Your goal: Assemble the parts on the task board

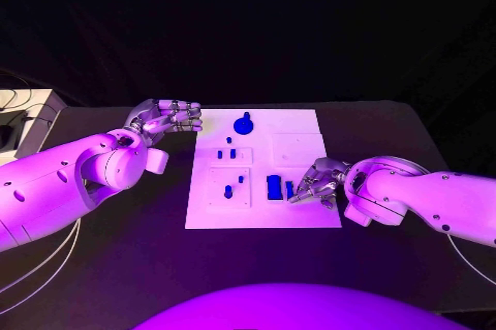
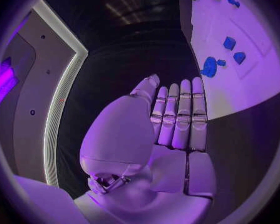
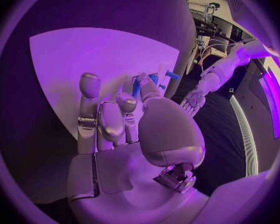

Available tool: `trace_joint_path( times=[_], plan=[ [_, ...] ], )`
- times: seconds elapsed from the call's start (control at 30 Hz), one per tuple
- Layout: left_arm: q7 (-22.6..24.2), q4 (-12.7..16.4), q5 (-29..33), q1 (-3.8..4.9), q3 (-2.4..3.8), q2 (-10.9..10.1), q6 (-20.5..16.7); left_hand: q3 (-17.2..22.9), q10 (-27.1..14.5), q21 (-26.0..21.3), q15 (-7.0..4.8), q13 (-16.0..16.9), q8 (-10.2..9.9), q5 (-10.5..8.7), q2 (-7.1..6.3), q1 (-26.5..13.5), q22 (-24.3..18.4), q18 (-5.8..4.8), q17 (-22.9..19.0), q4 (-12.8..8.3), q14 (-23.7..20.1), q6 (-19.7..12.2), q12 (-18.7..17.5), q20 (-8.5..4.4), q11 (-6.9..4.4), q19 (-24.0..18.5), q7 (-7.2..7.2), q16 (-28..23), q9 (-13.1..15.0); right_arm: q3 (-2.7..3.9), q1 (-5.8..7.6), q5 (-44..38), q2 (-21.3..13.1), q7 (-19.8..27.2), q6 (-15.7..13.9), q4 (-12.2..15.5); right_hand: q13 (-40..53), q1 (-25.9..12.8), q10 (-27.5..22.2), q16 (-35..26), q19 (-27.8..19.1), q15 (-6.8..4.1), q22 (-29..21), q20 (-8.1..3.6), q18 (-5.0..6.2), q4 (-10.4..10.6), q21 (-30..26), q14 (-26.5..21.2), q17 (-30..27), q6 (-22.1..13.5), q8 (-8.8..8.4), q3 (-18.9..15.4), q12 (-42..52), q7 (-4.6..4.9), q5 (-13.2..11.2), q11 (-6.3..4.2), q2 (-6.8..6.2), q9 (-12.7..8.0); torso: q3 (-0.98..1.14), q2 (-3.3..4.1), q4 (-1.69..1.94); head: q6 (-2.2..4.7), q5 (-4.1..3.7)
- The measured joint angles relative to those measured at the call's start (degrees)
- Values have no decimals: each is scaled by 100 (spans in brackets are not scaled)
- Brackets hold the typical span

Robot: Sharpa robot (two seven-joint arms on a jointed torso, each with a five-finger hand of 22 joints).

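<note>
The white task board lies in the middle of the table. At its far end sits a round blue part with a knob. Several small blue pegs stand on its left half. A blue block and a slim blue piece are near its right front. My right hand reaches in over the right edge, thumb and a fingertip close on either side of the slim piece; contact is unclear. My left hand hovers off the far left corner with straight fingers, holding nothing.
A pale box with cables stands at the table's far left edge. Thin cables hang under my left arm. The black table top surrounds the board on all sides.
</note>
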Motion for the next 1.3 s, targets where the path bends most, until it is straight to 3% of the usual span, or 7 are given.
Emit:
trace_joint_path(
  times=[0.1, 0.3, 0.53, 0.87, 0.97, 1.1, 1.3],
  plan=[
    [0, -4, 0, -1, 1, 0, 0, 0, 0, 0, 0, 0, 0, 0, 0, 0, -3, 0, 0, 0, 0, 0, 0, 0, 0, 0, 0, 0, 0, -12, -10, -1, 7, -4, 36, -25, 0, 199, 0, 0, 0, 0, 0, 0, 0, -85, 0, 0, 0, 0, 0, 24, 0, 0, -96, 0, 38, -29, 2, 1, -1, 0, 1],
    [-1, -21, 0, -1, 1, 3, 0, 0, 0, 0, 0, 0, 0, 0, 0, 0, -3, 0, 0, 0, 0, 0, 0, 0, 0, 0, 0, 0, 0, -15, -23, -9, -15, -12, 107, -6, 6, 265, 0, 0, 0, 0, -1, 0, 0, -84, 0, 0, 8, 0, -1, 26, 0, 0, -145, 0, -170, -70, 6, 0, -3, 4, -2],
    [-1, -41, 0, -2, -1, 9, 0, 0, 0, 0, 0, 0, 0, 0, 0, 0, -2, 0, -1, 0, 0, 0, 0, 0, 0, 0, 0, 0, 0, -17, -35, -13, -61, 7, 150, 51, 13, 243, 0, 0, 0, 0, -1, 0, 0, 84, 0, 0, 16, 0, -1, 208, 0, 0, -145, 0, -370, -78, 7, -1, -4, 15, -8],
    [-1, -52, 0, -12, 0, 20, 0, 0, 0, 0, 0, 0, 0, 0, 0, 0, -2, 0, -1, -1, 0, 0, 0, 0, 0, 0, 0, 0, 0, -11, -37, 58, -216, 185, 21, 113, -60, 174, -54, -81, -1, 0, -2, 1, 0, 362, -201, 0, -53, -53, 24, 259, -157, 53, -77, 53, -482, -47, 7, -8, -3, 39, -21],
    [6, -54, 10, -19, 0, 24, 0, 0, 0, 0, 0, 0, 0, 0, 0, 0, -13, 0, -1, -1, 0, 0, 0, 0, 0, 0, 0, 0, 0, -8, -31, 264, -264, 492, -146, 54, -194, 176, -222, -277, -105, 37, -3, 22, 1, 362, -692, -37, -286, -195, 8, 259, -385, 110, -52, 92, -481, -48, 3, -13, -6, 66, -26],
    [23, -74, 40, -35, 1, 46, 1, -16, 0, 0, 0, 0, 0, 0, 0, 0, -27, 0, -1, 15, 0, 0, 0, 0, 0, 0, 0, 0, 0, 0, -18, 826, -266, 1269, -469, -183, -453, 279, -448, -797, -227, 62, -81, 63, 0, 186, -1272, -124, -859, -299, -97, 95, -663, 171, 38, 145, -265, -111, -4, -33, -15, 143, -27],
    [96, -130, 124, -79, -1, 118, 4, -16, -1, -14, 39, 0, 0, 0, 0, 0, -93, 0, -23, 15, -44, 0, 0, 22, 1, 22, 0, 0, 0, 35, -1, 1977, -66, 2759, -973, -828, -1220, 355, -837, -1858, -547, 166, -548, 191, 0, -23, -1714, -350, -1645, -596, -341, 6, -1409, 351, 90, 279, -148, -339, -32, -111, -50, 298, 11]
  ],
)
